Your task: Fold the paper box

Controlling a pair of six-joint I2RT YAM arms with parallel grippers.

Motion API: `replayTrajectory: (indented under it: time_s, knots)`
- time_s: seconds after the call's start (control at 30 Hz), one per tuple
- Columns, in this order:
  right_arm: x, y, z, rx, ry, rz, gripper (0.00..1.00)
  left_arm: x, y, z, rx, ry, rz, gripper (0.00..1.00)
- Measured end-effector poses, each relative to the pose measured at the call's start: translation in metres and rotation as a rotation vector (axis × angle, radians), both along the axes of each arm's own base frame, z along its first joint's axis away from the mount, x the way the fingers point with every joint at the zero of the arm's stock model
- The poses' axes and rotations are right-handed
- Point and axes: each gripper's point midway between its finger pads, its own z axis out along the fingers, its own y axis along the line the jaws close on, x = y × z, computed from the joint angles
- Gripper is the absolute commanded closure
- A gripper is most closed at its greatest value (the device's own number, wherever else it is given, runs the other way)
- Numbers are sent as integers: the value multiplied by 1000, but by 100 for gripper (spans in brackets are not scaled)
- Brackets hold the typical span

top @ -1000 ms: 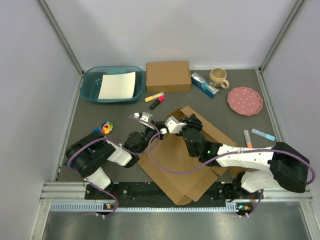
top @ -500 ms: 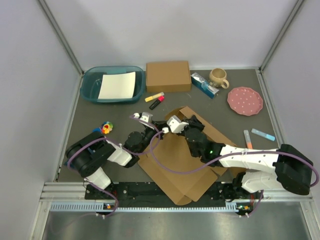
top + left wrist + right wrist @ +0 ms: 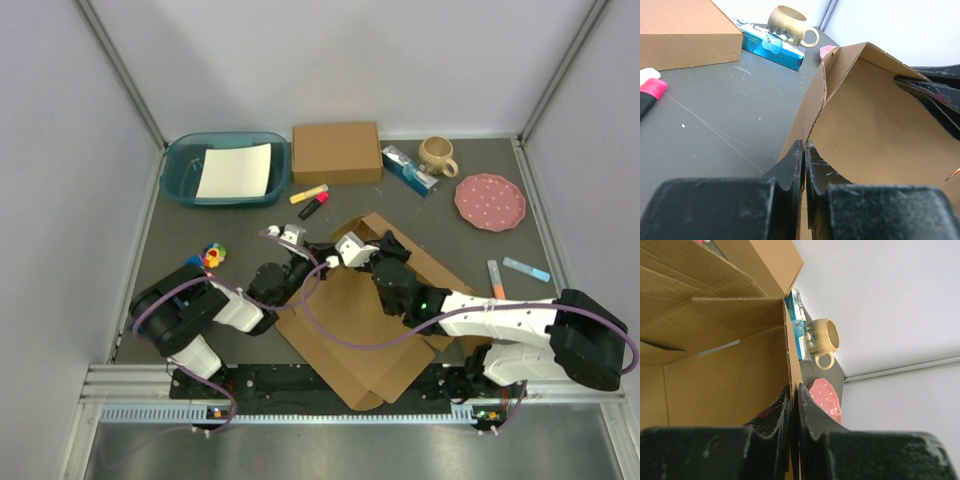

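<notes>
A: Top view. Box (image 3: 350, 310) lies opened out on the table (image 3: 240, 225), centre of frame and low. One flap stands raised at its upper edge. Left gripper (image 3: 308, 258) and right gripper (image 3: 368, 243) meet at that flap.

B: Grips?

A: Can't tell from above; the arms cover the contact.

B: Left wrist view, then.

A: Left gripper (image 3: 804, 145) is pinched shut on the flap's near edge, lower centre. The flap rises to upper right with a scored crease running up it. Mug (image 3: 787, 22) and blue packet (image 3: 772, 45) sit behind, top of frame. The right gripper's dark fingers show at right edge, on the same panel.

B: Right wrist view?

A: Right gripper (image 3: 794, 390) is clamped on a thin cardboard edge, bottom centre. Box panels fill the left; mug (image 3: 822, 340) and pink plate (image 3: 825, 397) show on the right.

B: Step in hand?

A: My judgement is standing a wall up along its crease. To do it well, move both pinches together and swing about the score line rather than pulling outward, or the thin card may buckle or slip. Keep the base flat on the table.
</notes>
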Motion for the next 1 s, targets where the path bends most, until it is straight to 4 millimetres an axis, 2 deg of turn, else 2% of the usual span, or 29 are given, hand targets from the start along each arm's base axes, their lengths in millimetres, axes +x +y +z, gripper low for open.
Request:
replayTrajectory:
  time_s: [0.2,0.37,0.67,0.83,1.0]
  knots:
    - [1,0,0,-9,-3,-2,95,-6,-1,-1,10,10,-24,80]
    - [1,-1,-2,-22,-4,-9,94,-12,5,-4,31,21,-28,77]
    - [2,-1,-3,-32,-9,-21,94,-17,18,21,17,-50,-9,76]
    - [3,-1,-4,-38,-9,-20,94,-13,36,33,6,-72,55,75]
    - [3,-1,-4,-39,-9,-20,94,0,66,40,-18,-72,194,75]
